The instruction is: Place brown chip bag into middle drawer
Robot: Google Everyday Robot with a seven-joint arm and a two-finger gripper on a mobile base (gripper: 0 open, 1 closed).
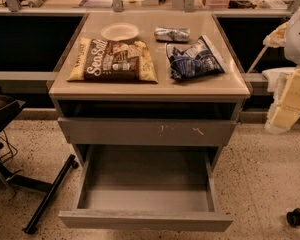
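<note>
The brown chip bag point(113, 60) lies flat on the left half of the tabletop, its white "Sea Salt" lettering facing up. The middle drawer point(146, 220) is pulled out wide under the table, showing its plain front panel and a long gray tray with nothing in it. My gripper point(281, 118) hangs at the far right edge of the view, beside the table's right side and above the tabletop's level. It is well away from the bag and holds nothing that I can see.
A blue-and-white bag point(194, 58) lies on the right of the tabletop point(155, 88), a small silvery packet point(172, 34) behind it, and a white plate point(120, 31) at the back. A scratched drawer front point(147, 131) sits above the open drawer. A black chair base point(45, 196) stands on the left.
</note>
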